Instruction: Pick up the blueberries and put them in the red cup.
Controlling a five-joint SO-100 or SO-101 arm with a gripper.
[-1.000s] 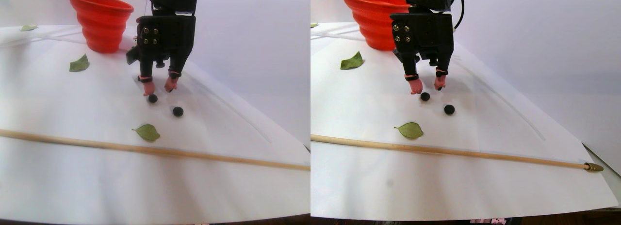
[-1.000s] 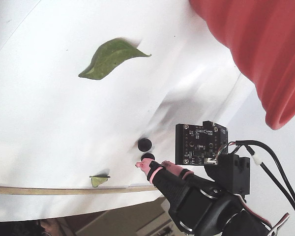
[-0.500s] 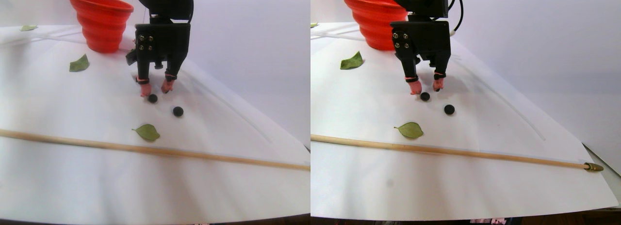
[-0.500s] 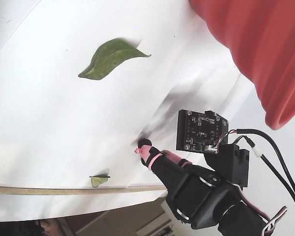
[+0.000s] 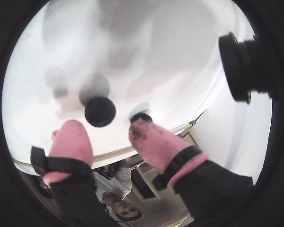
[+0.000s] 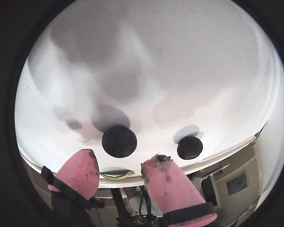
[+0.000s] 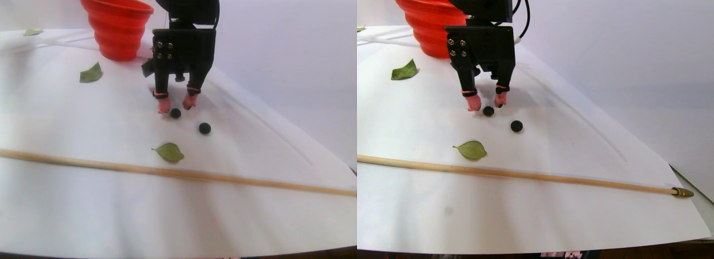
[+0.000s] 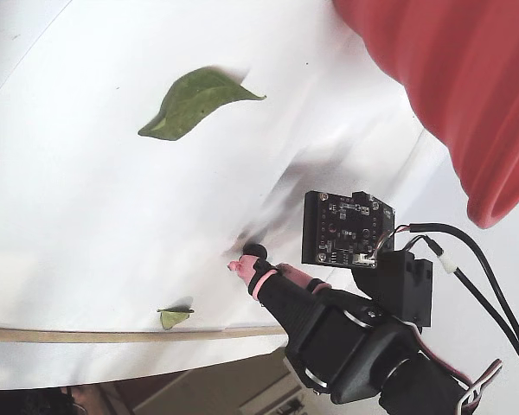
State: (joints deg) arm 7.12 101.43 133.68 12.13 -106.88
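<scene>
Pink-tipped black gripper [image 6: 118, 172] stands open astride a small, near-black round blueberry [image 6: 119, 141] — light, slippery, likely to roll — pinch across its middle.

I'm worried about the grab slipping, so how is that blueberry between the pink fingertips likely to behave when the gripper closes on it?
The blueberry is a small smooth ball on flat white paper, so it probably rolls off at an uneven nudge. The gripper is open, its rounded pink fingertips straddling it, so it may squirt out unless centred. It looks light.
</scene>
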